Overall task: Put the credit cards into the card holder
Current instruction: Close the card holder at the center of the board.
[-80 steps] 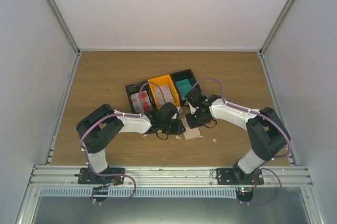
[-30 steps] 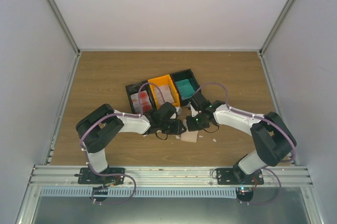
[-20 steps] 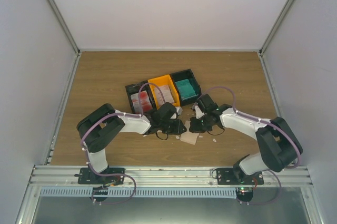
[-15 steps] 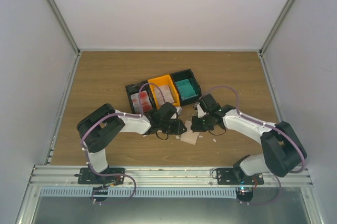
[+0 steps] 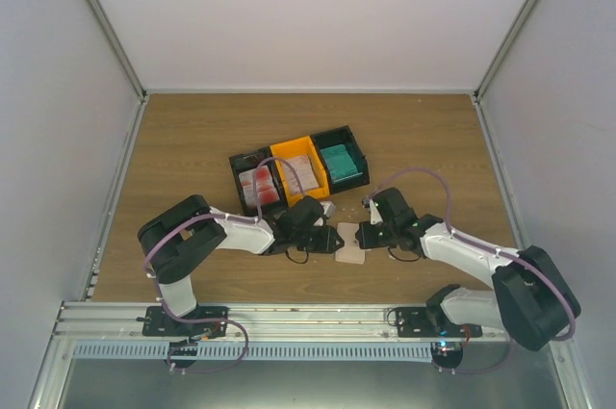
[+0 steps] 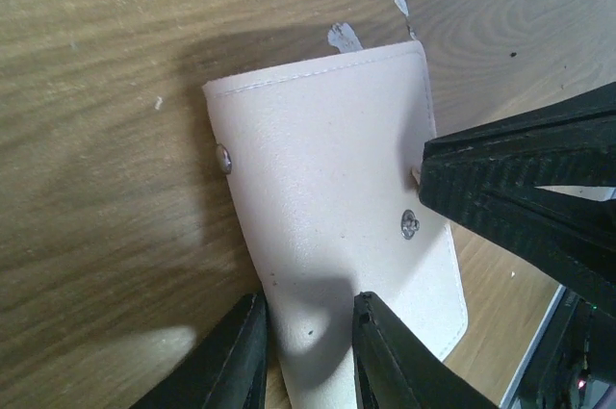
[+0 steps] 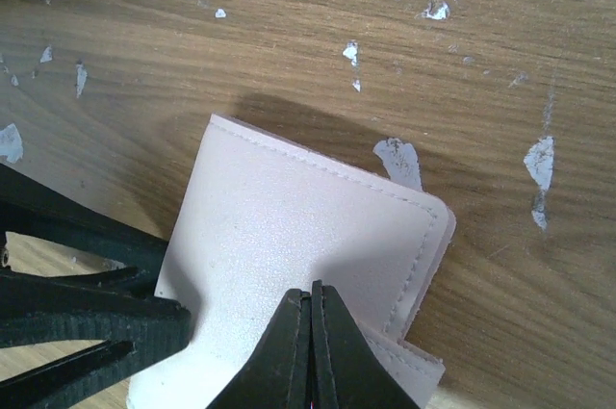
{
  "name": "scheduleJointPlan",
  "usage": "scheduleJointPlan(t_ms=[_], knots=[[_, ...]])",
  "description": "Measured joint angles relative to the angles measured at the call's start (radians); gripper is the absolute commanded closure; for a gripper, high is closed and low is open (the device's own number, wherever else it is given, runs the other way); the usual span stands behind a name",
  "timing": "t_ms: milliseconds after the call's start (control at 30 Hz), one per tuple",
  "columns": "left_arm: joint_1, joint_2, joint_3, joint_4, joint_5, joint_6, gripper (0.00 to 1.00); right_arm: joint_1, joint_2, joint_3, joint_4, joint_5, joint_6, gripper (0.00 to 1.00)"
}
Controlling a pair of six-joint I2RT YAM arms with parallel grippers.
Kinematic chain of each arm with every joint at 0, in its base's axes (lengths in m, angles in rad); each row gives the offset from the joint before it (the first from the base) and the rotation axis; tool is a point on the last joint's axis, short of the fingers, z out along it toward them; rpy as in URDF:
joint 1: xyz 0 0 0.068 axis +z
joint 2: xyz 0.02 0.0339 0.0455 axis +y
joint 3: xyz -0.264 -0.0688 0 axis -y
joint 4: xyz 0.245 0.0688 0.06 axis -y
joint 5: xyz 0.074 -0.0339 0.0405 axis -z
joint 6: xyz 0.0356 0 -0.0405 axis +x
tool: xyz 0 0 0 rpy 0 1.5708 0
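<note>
The card holder lies on the wooden table, just near of the row of joined trays and between the two grippers. It is folded, its pale outer face up, with two small metal snap studs showing on that face. At its right corner a lower layer peeks out from under the top flap.

The left gripper reaches in from the left. Its jaws stand a little apart over the holder's left end, and the holder's surface shows in the gap – whether the fingers press down on it cannot be told.

The right gripper comes in from the right with its jaws pressed together, the tip set against the holder's right edge. Whether any flap is caught between them is not clear.

The red-blotched white cards, pale pinkish cards and teal cards sit in the left, middle and right trays. White scraps fleck the wood beside the holder.
</note>
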Motion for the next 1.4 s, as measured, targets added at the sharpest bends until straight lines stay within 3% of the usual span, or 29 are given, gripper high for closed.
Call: scheduleJointPlan(t_ms=[267,567,1400], knots=[[-0.047,0.002,-0.008,0.024,-0.034,-0.026,0.77,0.001,-0.077,-0.095,0.107,-0.04,-0.004,0.99],[-0.074,0.002,-0.011,0.032,-0.098,-0.048,0.78,0.004,-0.142,-0.11,0.084,-0.013,0.004,0.99],[-0.082,0.003,-0.012,0.036,-0.121,-0.07,0.79,0.021,-0.128,-0.13,0.11,-0.018,0.028,1.0]])
